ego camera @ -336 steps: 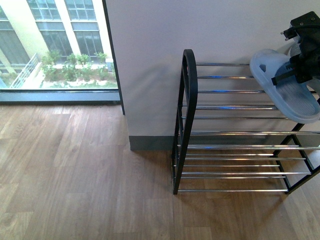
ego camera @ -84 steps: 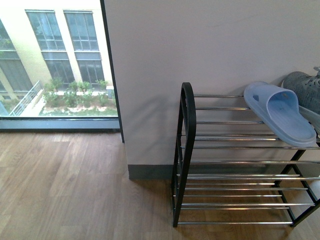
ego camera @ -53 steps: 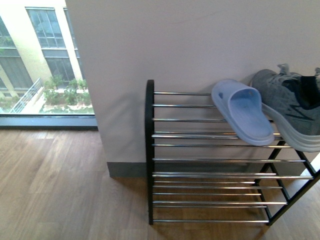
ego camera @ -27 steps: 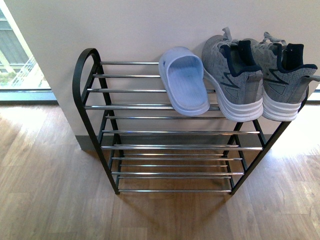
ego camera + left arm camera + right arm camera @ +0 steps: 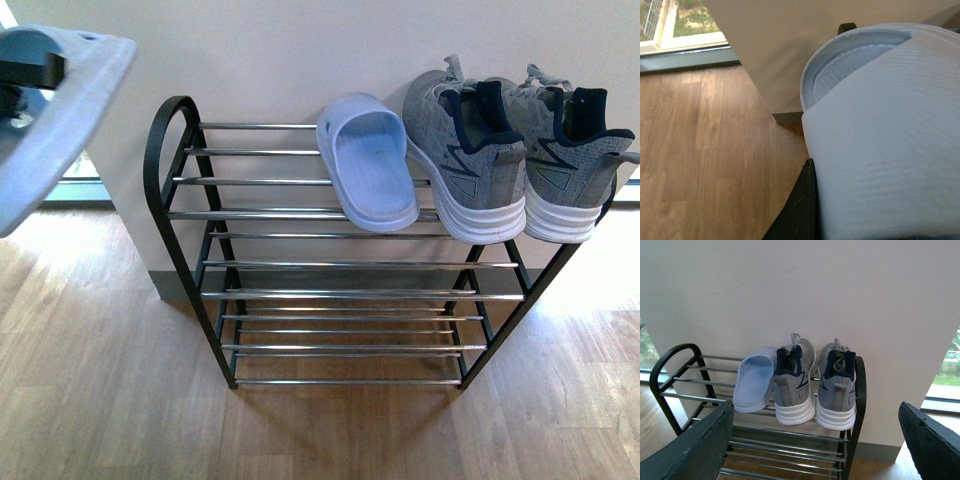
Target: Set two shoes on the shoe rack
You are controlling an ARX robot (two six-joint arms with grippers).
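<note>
Both grey sneakers already sit on the top shelf of the shoe rack (image 5: 200, 262), at its right end: the inner sneaker (image 5: 462, 160) and the outer sneaker (image 5: 566, 160) side by side, heels outward, toes to the wall, with a pale blue slipper (image 5: 368, 160) just beside them. A second pale blue slipper (image 5: 45, 125) is carried by the left gripper (image 5: 800, 210), whose jaws appear to be clamped on it, though only one dark finger shows. The right gripper (image 5: 820, 447) has its jaws spread wide and empty, facing the rack.

The slipper looks light, soft and flexible, likely to flop if pinched at the toe; a hold across the strap seems soundest. The sneakers look light too, with stiff soles and soft mesh, best taken at the heel collar.
</note>
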